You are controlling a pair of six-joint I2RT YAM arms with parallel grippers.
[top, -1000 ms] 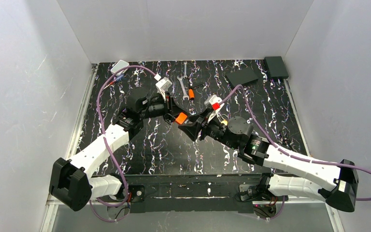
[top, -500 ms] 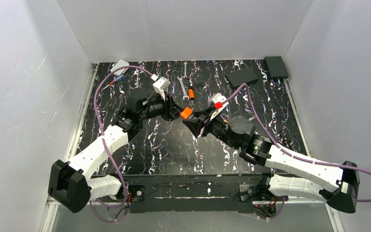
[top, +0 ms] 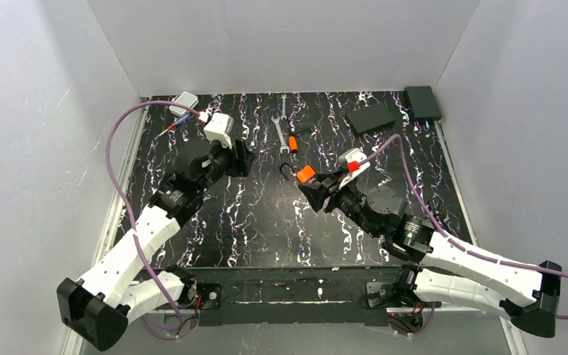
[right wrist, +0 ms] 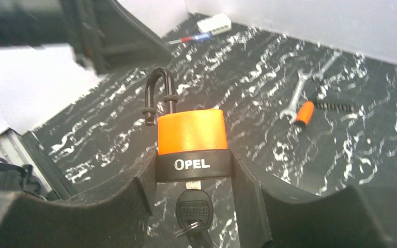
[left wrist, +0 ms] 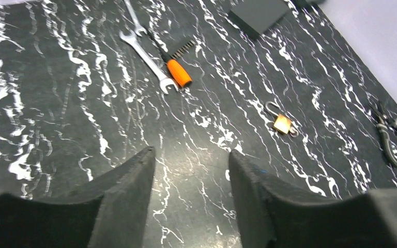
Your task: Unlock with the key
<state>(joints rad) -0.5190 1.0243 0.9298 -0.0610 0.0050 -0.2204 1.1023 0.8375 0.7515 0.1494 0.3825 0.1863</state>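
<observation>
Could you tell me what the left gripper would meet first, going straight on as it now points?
Probably the bare black marbled tabletop just ahead of the open left gripper; the orange-handled brush lies farther on, but depth is unclear.

White arm links (top: 137,244), black joints (top: 89,314), purple cables (top: 109,151), black jaws.

Black marbled worktop (top: 251,222): a silver wrench (left wrist: 146,59) touches an orange-handled brush (left wrist: 177,72) at the far side, a small brass padlock (left wrist: 282,124) lies mid-right, a dark slab (top: 370,117) far right.
</observation>
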